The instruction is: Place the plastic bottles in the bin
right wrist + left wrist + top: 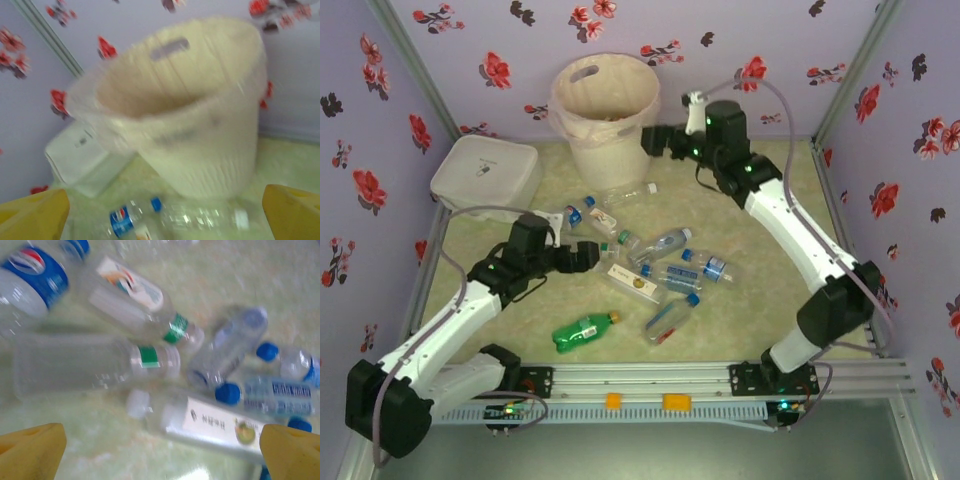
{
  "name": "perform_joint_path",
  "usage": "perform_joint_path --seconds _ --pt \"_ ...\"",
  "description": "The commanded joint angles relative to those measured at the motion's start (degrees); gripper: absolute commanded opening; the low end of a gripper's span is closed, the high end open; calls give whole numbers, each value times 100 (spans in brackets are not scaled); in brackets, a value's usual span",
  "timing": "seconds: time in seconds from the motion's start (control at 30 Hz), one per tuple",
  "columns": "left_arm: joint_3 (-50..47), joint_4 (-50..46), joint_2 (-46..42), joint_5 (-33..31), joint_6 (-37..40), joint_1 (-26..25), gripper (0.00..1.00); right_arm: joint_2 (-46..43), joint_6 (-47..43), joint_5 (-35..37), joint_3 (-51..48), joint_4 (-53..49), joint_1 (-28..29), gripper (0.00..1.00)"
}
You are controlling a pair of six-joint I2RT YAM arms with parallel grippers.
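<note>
Loose plastic bottles (665,243) — upright bin (610,150) just behind.

The left arm (435,340) and the right arm (790,225) share one build: white shell links between chunky black joint housings, with small green lights on several joints. A pale grey cable (480,212) loops along each. The left gripper (161,452) ends in yellow fingertips (32,452) that look like soft pads, though blur hides their texture.
</note>
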Motion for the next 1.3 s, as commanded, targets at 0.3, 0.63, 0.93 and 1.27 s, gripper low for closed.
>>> perform_joint_path --seconds 0.3,0.63,0.93,1.27 --pt "-223 -1617 303 -816 -580 -1611 100 -1805 1032 1381 -3532 370 27 100" --pt "-454 -2031 343 -1318 -1247 -2874 100 -2187 1440 2083 -4070 180 -130 100" --pt "-635 -1947 772 -1530 -1266 -3220 100 -1849 1460 1879 -4004 342 -155 100" --pt "-593 -1749 1577 -1528 -1241 -3232 96 -1839 1393 1967 -3978 247 -227 100"
